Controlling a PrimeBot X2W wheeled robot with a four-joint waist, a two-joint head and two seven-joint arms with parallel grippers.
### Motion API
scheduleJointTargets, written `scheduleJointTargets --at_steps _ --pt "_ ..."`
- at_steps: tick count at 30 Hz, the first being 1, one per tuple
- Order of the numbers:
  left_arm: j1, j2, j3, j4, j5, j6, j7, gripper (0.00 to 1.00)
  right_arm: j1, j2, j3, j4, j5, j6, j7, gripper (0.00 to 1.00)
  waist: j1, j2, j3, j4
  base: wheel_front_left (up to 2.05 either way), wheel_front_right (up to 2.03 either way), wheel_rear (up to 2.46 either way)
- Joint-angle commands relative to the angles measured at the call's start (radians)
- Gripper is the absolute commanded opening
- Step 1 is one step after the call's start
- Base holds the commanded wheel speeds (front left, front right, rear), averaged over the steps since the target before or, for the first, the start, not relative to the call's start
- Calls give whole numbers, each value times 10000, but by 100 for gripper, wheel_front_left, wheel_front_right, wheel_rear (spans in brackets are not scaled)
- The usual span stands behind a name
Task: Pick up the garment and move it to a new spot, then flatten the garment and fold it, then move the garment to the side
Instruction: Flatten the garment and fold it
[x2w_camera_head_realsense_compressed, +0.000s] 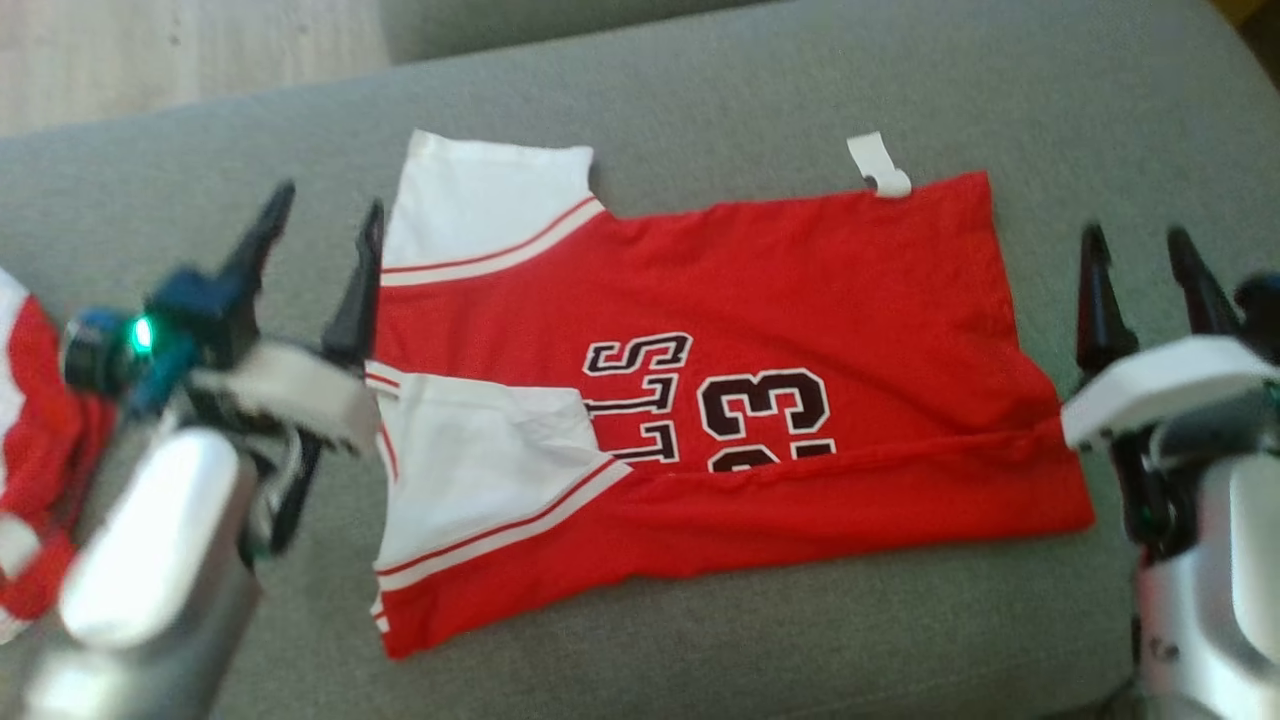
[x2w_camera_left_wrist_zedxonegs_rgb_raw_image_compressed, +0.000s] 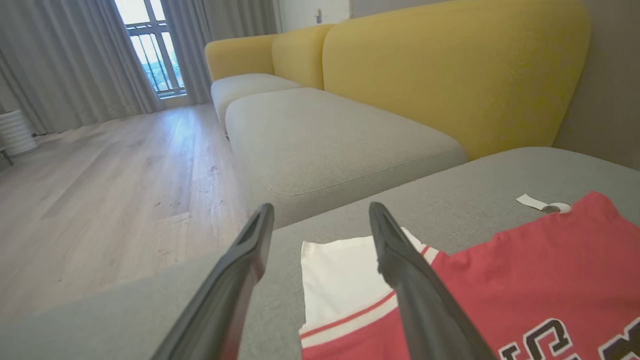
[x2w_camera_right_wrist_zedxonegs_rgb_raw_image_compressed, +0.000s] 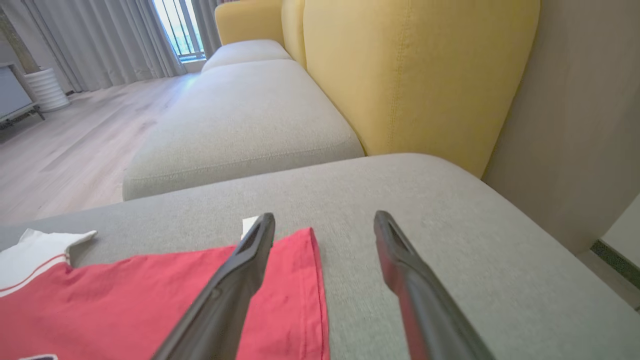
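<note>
The garment (x2w_camera_head_realsense_compressed: 760, 330) is a red jersey with white sleeves and black-and-white lettering. It lies on the grey cushion (x2w_camera_head_realsense_compressed: 700, 110), its near long edge folded over the body. A white tag (x2w_camera_head_realsense_compressed: 878, 165) sticks out at its far edge. My left gripper (x2w_camera_head_realsense_compressed: 325, 215) hovers open at the sleeve end, holding nothing. My right gripper (x2w_camera_head_realsense_compressed: 1140, 250) stands open just past the hem end, also holding nothing. In the left wrist view the left gripper (x2w_camera_left_wrist_zedxonegs_rgb_raw_image_compressed: 320, 215) points over the white sleeve (x2w_camera_left_wrist_zedxonegs_rgb_raw_image_compressed: 340, 275). The right wrist view has the right gripper (x2w_camera_right_wrist_zedxonegs_rgb_raw_image_compressed: 325, 222) above the red hem (x2w_camera_right_wrist_zedxonegs_rgb_raw_image_compressed: 295, 290).
Another red and white piece of clothing (x2w_camera_head_realsense_compressed: 35, 430) lies bunched at the cushion's left edge. A yellow sofa backrest (x2w_camera_left_wrist_zedxonegs_rgb_raw_image_compressed: 450, 70) stands behind the seats, with wooden floor (x2w_camera_left_wrist_zedxonegs_rgb_raw_image_compressed: 100, 190) and curtains beyond. A second grey seat cushion (x2w_camera_right_wrist_zedxonegs_rgb_raw_image_compressed: 240, 115) adjoins this one.
</note>
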Motion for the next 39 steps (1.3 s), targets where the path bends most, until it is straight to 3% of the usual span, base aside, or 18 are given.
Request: scheduleJointTargets --at_steps 1,7,11,18,23,31,39 --pt "-964 445 402 -40 -66 -282 277 100 -638 -52 387 -309 -76 67 -149 100 -2 0 498 -358 0 0 0" --pt "-3335 960 27 1546 -329 -1658 1978 100 -1715 -59 952 -123 -95 67 -359 100 -2 0 1448 -891 0 0 0" --pt "-4806 1391 -432 2693 -582 -2072 3020 100 -2263 -66 1238 21 -56 67 -524 100 -2 0 1947 -1202 0 0 0" --pt "-6223 2006 -2016 3748 -1546 -2150 4410 100 -2741 -59 1546 264 52 67 -799 100 -2 0 2552 -1598 0 0 0" --pt "-6797 2325 -2800 4081 -2414 -2153 4717 100 -2889 -54 1596 378 115 67 -926 100 -2 0 2888 -1727 0 0 0" --pt "-7442 2581 -3754 4658 -2744 -2154 4695 100 -3030 -49 1624 473 188 67 -1066 100 -2 0 3178 -1861 0 0 0" --pt "-7691 2646 -4403 4924 -4312 -2154 5805 100 -3206 -47 1554 573 231 67 -1107 100 -2 0 3305 -1959 0 0 0"
